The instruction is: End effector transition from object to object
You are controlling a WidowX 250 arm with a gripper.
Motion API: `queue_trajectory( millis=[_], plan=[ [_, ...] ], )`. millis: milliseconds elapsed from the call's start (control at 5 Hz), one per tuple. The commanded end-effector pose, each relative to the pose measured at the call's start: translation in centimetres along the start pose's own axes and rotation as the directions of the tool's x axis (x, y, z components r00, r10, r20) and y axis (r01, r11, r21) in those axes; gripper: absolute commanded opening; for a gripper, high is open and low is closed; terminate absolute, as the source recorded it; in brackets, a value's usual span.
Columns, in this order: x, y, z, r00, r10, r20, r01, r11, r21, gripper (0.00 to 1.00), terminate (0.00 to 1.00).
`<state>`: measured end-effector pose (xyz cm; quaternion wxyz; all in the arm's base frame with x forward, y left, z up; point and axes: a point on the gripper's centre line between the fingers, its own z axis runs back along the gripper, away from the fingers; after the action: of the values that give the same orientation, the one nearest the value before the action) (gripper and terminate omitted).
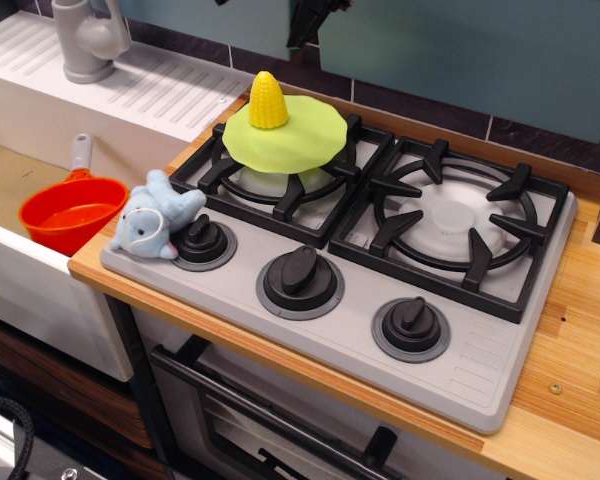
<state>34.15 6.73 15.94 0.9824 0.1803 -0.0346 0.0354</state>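
Note:
Only the tips of my black gripper [265, 8] show at the top edge of the view. One dark finger [306, 22] hangs right of and well above the yellow corn cob [268, 100], and a sliver of the other shows at the left. The jaws stand wide apart and hold nothing. The corn stands upright and free on a lime-green round plate [302, 138] that lies on the stove's rear-left burner. A blue plush toy [152, 222] lies on the stove's front-left corner, against the left knob.
An orange pot [72, 215] sits in the sink at the left, and a grey faucet [85, 40] stands behind it. The grey stove [480, 360] has three black knobs along its front. The right burner grate [448, 222] is bare. A wooden counter lies at the right.

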Motion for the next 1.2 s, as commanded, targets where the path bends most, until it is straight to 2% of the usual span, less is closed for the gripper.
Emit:
queue_trajectory(
  millis=[0, 200, 400, 800, 1000],
  plan=[
    [-4.3, 2.8, -1.8, 0.994, 0.025, 0.107, -0.020, 0.999, -0.048, 1.00, 0.00],
    [-6.3, 2.3, -5.2, 0.983, 0.047, 0.178, -0.031, 0.995, -0.093, 1.00, 0.00],
    [-6.6, 1.4, -7.2, 0.974, 0.071, 0.215, -0.045, 0.992, -0.121, 1.00, 0.00],
    [-5.6, -1.0, -10.6, 0.961, 0.118, 0.250, -0.074, 0.981, -0.178, 1.00, 0.00],
    [-5.3, -0.9, -11.7, 0.960, 0.118, 0.253, -0.074, 0.982, -0.175, 1.00, 0.00]
  ],
)
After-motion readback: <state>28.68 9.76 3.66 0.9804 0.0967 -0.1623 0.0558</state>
